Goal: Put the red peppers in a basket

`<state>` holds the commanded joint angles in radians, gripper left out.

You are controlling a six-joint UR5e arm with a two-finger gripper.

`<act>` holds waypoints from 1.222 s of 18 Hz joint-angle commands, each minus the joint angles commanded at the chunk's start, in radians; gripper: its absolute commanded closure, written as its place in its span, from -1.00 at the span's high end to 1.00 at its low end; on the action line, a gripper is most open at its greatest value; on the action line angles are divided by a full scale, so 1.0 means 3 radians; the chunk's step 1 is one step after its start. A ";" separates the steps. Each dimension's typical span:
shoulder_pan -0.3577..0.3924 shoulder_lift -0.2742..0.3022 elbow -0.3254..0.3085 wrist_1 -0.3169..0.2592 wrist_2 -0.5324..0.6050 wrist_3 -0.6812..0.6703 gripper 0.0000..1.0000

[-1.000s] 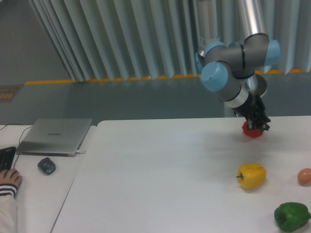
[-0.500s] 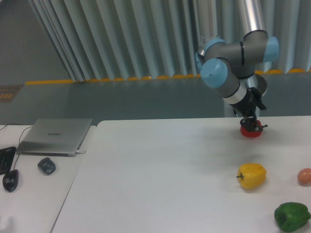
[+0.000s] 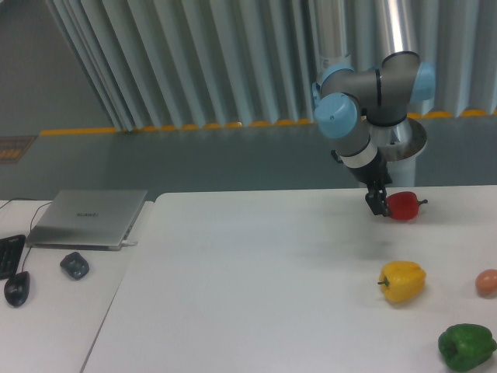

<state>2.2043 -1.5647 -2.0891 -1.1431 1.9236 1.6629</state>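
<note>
The red pepper (image 3: 404, 207) is a small glossy red bell pepper at the far right of the white table (image 3: 256, 280). It lies on its side with its dark stem pointing right. My gripper (image 3: 385, 207) is open and well above the table top, not holding it. The dark fingers (image 3: 377, 203) show to the left of the pepper. No basket is in view.
A yellow pepper (image 3: 402, 281), a pale orange-pink round fruit (image 3: 487, 282) and a green pepper (image 3: 467, 346) lie at the right front. On the left side table are a closed laptop (image 3: 87, 217), a dark mouse (image 3: 74, 266), another mouse (image 3: 17, 287) and a keyboard corner (image 3: 8, 255).
The wrist has turned and swung left. The red pepper has tipped onto its side, stem now pointing right. A person's hand at the left edge has gone.
</note>
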 joint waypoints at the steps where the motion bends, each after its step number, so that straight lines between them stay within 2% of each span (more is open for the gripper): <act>1: 0.0015 0.0000 -0.0046 0.0067 0.0000 -0.0005 1.00; 2: 0.0041 0.0020 -0.0082 0.0123 -0.0005 -0.0010 1.00; 7: 0.0174 0.0179 -0.0200 0.0139 -0.0031 0.0000 1.00; 22: 0.0317 0.0072 -0.0210 0.0175 0.0000 0.0020 0.97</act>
<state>2.2994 -1.5431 -2.1522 -1.0907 1.9236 1.6690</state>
